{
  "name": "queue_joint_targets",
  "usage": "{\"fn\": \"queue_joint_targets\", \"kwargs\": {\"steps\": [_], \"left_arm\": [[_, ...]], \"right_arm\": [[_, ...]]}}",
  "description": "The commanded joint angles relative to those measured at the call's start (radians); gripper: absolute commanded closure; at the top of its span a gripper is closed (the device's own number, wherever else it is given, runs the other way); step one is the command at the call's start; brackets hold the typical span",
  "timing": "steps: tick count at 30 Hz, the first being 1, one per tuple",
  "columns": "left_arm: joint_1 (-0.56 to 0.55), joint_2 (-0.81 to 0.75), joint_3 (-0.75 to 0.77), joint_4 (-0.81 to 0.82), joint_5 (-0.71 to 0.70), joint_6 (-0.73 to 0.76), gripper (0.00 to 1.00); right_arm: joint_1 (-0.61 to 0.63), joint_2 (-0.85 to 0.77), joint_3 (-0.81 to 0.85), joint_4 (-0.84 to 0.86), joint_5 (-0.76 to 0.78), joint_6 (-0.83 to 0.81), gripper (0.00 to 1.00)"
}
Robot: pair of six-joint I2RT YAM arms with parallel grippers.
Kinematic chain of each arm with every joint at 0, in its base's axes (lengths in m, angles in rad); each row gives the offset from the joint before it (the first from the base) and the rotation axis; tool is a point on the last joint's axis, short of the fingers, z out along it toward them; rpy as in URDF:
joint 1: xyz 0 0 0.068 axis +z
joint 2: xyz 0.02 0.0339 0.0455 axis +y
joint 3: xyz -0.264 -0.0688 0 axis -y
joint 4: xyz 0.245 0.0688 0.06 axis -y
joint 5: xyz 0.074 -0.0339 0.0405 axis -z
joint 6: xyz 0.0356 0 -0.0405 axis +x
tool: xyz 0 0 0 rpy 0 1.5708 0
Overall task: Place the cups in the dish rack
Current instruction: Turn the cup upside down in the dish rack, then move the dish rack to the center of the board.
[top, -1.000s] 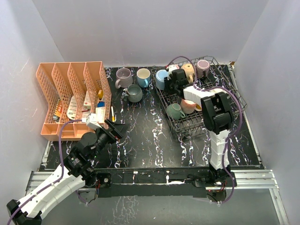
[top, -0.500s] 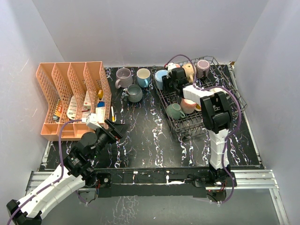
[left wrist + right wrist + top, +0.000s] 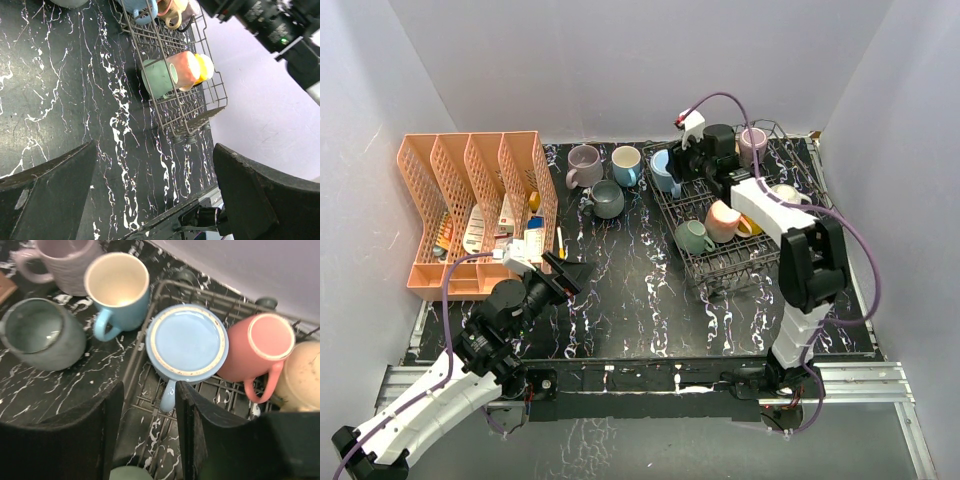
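- Rack (image 3: 730, 265): sits on the right half of the bench (image 3: 640, 290), long side running away from the arms.
- Right fingers (image 3: 110, 410): apart, gripping nothing, poised over the rack's far-left corner, with the arm stretched out above the rack.
- Blue cup (image 3: 187, 342): in that corner, mouth down, base up. In the wrist view its handle shows in the gap between the fingers. Contact cannot be told.
- Coral cup (image 3: 255, 347): in the rack, just beside the blue cup on its right. Tan cup (image 3: 300, 375) is next along.
- Near row of rack: green cup (image 3: 157, 77), pink cup (image 3: 186, 70) and yellow cup (image 3: 206, 67) lie on their sides, touching in a line.
- Far-right end of rack: purple cup (image 3: 753, 143), with white cup (image 3: 785, 193) nearer.
- On the bench left of the rack, all upright: mauve cup (image 3: 62, 260), pale-blue cup (image 3: 117, 285) with a cream inside, and grey cup (image 3: 40, 332). The pale-blue cup is just beside the rack's wire edge.
- Left fingers (image 3: 75, 165): wide apart, empty, over the near-left bench, well apart from the rack.
- Organiser (image 3: 470, 210): orange, at the bench's left edge, with papers in its slots.
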Motion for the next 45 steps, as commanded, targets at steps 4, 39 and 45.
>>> {"fn": "queue_joint_targets", "kwargs": {"steps": [4, 39, 45], "left_arm": [[0.004, 0.005, 0.03, 0.039, 0.028, 0.012, 0.03], [0.003, -0.059, -0.02, 0.052, 0.064, -0.051, 0.03], [0.003, -0.061, -0.023, 0.049, 0.064, -0.056, 0.03]], "right_arm": [[0.005, -0.235, -0.054, -0.178, -0.319, -0.271, 0.48], [0.014, -0.04, 0.003, -0.534, -0.314, -0.282, 0.45], [0.03, -0.025, 0.002, -0.544, -0.302, -0.283, 0.47]]}}
